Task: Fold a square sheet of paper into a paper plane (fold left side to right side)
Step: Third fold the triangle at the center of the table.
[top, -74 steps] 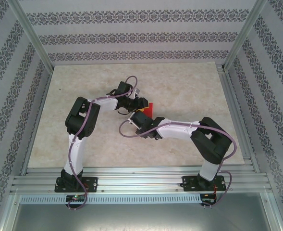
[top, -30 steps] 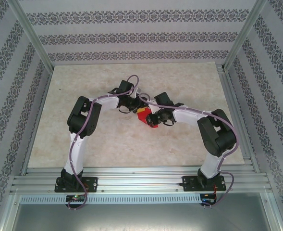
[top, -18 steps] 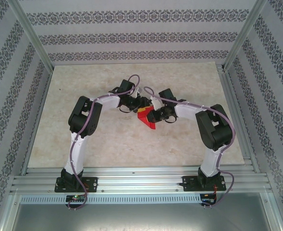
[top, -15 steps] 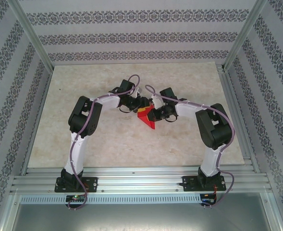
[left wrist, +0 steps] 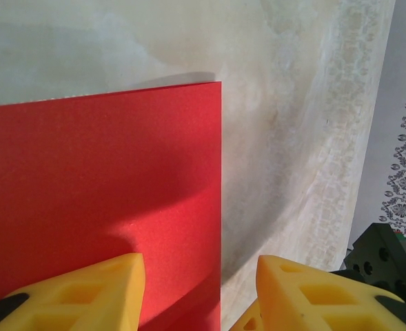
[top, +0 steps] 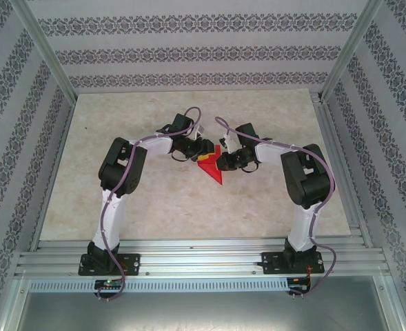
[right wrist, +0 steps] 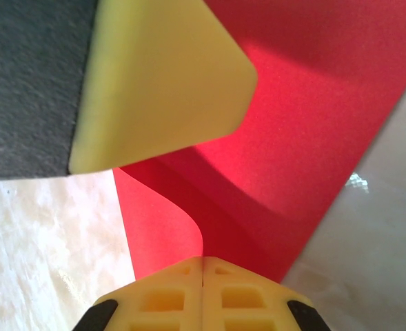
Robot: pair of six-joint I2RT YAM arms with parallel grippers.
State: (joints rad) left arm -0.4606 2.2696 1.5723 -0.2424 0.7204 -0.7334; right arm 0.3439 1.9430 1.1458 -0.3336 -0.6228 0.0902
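Our left arm (top: 120,172) and right arm (top: 302,181) bend inward. The left tool (left wrist: 199,267) has its fingers apart, and the right tool (right wrist: 203,267), just beside it, is pinched on the sheet of paper (right wrist: 299,131).

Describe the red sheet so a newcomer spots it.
On the pale marbled table, find where the left claw and right claw meet mid-table. The sheet of paper sits between them, partly folded. It alone is bright red, plain, tapering to a point.

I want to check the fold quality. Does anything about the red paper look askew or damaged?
Yes. The sheet of paper is not lying flat: next to the shut right claw, one layer bows up in a loose, uncreased curl. I see no tear.
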